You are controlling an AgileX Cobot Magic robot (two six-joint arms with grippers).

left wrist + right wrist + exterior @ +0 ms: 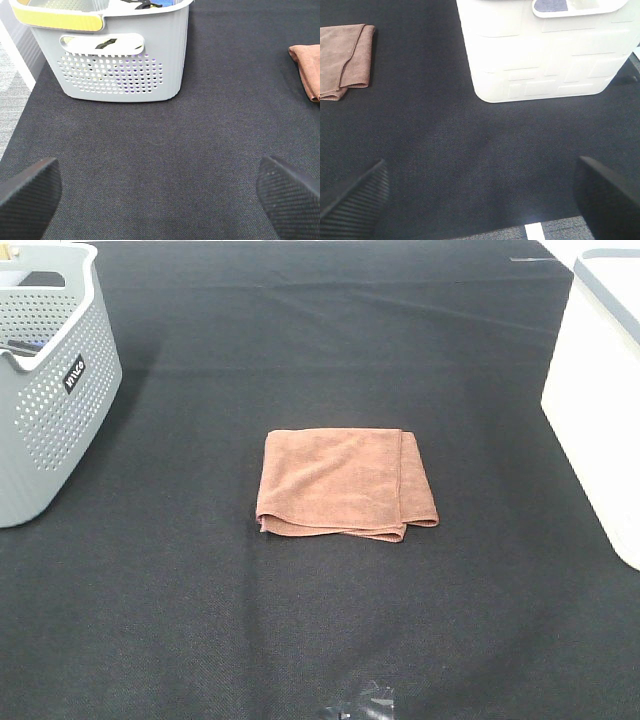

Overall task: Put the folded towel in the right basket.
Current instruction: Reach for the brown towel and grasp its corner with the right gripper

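Note:
A folded brown towel lies flat on the black table cloth in the middle of the exterior view. Its edge shows in the left wrist view and in the right wrist view. The white right basket stands at the right edge; it also shows in the right wrist view. My left gripper is open and empty above the cloth, near the grey basket. My right gripper is open and empty above the cloth, in front of the white basket. Neither gripper shows in the exterior view.
A grey perforated basket stands at the far left, with items inside; it also shows in the left wrist view. The black cloth covers the table. The table's edge and grey floor show in the left wrist view.

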